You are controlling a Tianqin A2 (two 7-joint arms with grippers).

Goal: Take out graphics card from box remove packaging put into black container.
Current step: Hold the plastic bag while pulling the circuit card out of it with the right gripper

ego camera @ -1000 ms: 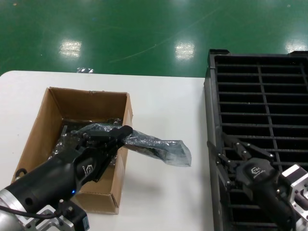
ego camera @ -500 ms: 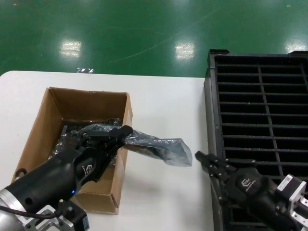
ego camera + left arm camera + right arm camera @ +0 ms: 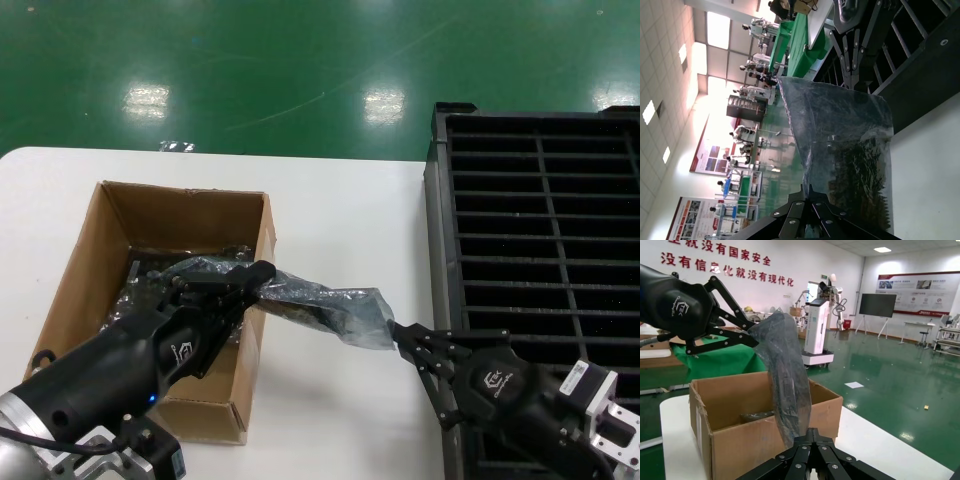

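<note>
Two arms in play on my feed. My left arm reaches from the near-left over the box (image 3: 110, 290), its left tool (image 3: 262, 272) at the box's right wall, pinched shut on one end of the packaging (image 3: 330, 308). The bag hangs in the air, stretched rightward over the desk (image 3: 330, 210) between the box and the black container (image 3: 540, 220). Through the plastic I see a dark board, so the graphics card (image 3: 318, 312) is inside the bag, off the desk. My right arm comes in low from the near-right, beside the container's near-left edge, pointing left. The right tool (image 3: 400, 337) is at the bag's far end; the right wrist view shows its fingers (image 3: 805, 452) drawn together on the bag's lower edge, probably gripping it, though the contact point is partly hidden. More bagged pieces lie in the box.
</note>
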